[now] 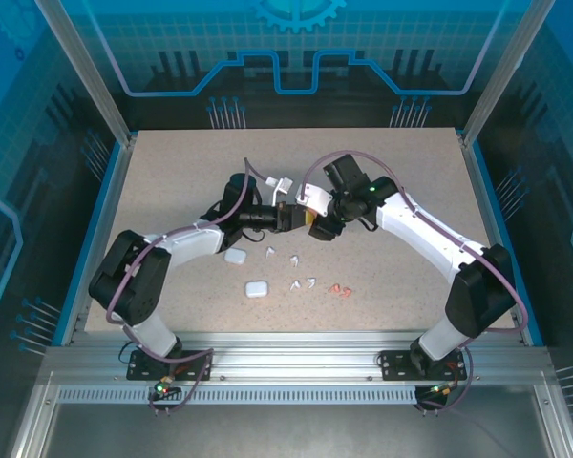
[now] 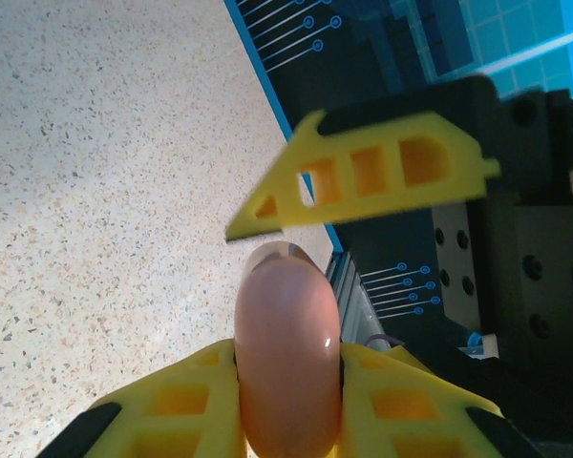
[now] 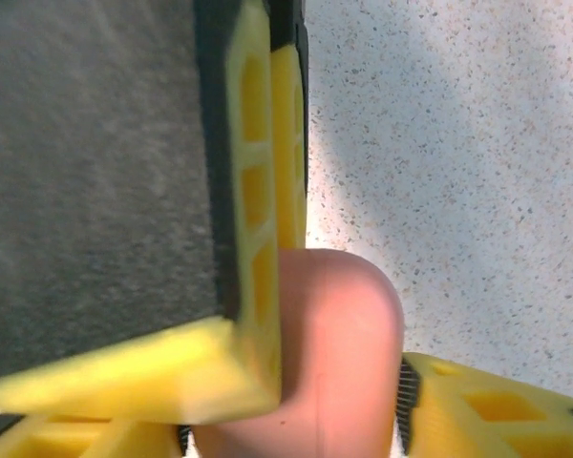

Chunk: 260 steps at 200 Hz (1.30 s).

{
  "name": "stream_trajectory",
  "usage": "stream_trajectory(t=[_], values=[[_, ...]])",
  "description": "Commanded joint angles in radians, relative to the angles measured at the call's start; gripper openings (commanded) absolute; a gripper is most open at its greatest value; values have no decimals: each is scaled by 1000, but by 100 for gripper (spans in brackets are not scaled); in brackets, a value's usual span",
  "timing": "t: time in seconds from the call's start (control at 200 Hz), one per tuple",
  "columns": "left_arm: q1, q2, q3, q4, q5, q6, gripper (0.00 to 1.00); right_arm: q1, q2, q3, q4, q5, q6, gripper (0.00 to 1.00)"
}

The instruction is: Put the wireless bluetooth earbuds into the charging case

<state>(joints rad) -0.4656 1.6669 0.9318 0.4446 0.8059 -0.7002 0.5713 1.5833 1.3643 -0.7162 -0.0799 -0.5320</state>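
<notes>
Starting nearest the arm bases, the two pink earbuds (image 1: 339,290) are found lying together on the table (image 1: 411,172), with the four white earbuds (image 1: 295,258) scattered just to their left. None is seated in a case. Two white cases (image 1: 256,288), which look shut, are set a little apart from each other at the left of this group.

Farther in, over the middle of the table, the pink case (image 2: 286,315) is held off the surface. It is pinched across its width by the left gripper (image 2: 286,355), whose jaws are closed tight on its lower half, so the rounded end is left free and is offered toward the other arm. The right gripper (image 1: 318,227) is placed at that free end with its jaws part-way apart. One of its fingers (image 2: 382,172) is seen just clear of the case's tip, and whether the other presses on the case cannot be told.

The arrangement is judged to be two-handed: the body is steadied on one side so that the lid can be worked open from the other, since nothing can be inserted before that. By colour, the pink earbuds are taken to belong here.

Farthest off, a small white item (image 1: 282,184) lies beside the left arm's cable (image 1: 255,171); its kind cannot be made out.
</notes>
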Motion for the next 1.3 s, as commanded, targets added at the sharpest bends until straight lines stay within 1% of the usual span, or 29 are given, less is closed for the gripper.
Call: stream_trajectory(t=[0.0, 0.115, 0.2, 0.27, 0.43, 0.525, 0.705, 0.88, 1.081, 1.296], values=[[-11, -81, -25, -13, -37, 73, 16, 11, -74, 5, 8, -35, 46, 70], [-11, -145, -69, -3, -97, 134, 12, 1, -184, -75, 53, -83, 83, 84], [-11, -194, -108, 19, -139, 184, 10, -21, -272, -142, 101, -143, 119, 94], [-11, -235, -139, 37, -170, 229, 8, -41, -347, -190, 141, -190, 148, 100], [-14, -331, -223, 116, -206, 356, 2, -89, -489, -313, 293, -317, 233, 100], [-23, -377, -275, 180, -215, 446, 0, -95, -536, -373, 385, -338, 253, 100], [-51, -445, -331, 235, -212, 605, 0, -83, -534, -382, 427, -340, 242, 100], [-86, -480, -382, 303, -214, 745, 0, -54, -501, -344, 409, -322, 182, 97], [-94, -487, -360, 257, -215, 768, 0, -29, -445, -291, 366, -337, 136, 96], [-100, -485, -348, 254, -217, 769, 0, -10, -394, -250, 359, -327, 130, 92]])
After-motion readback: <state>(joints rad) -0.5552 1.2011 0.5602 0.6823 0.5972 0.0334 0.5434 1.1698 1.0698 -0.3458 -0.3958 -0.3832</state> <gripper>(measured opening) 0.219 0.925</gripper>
